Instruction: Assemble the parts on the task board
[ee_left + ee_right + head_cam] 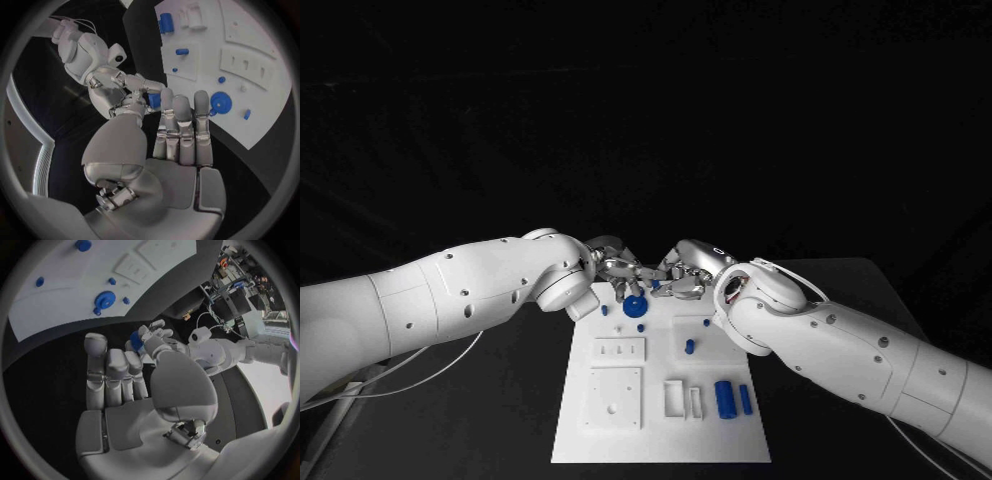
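The flat white rectangular task board [661,400] lies in the lower middle of the head view, on the black table [488,420]. At its upper edge the silver left hand [610,262] and silver right hand [687,272] meet, fingertips together around what seems a small blue part [154,101]. Just below them a round blue disc [635,306] sits on the board. Lower right, a blue cylinder [726,398] lies beside a slim blue bar [746,399]. A small blue peg [688,346] stands mid-board.
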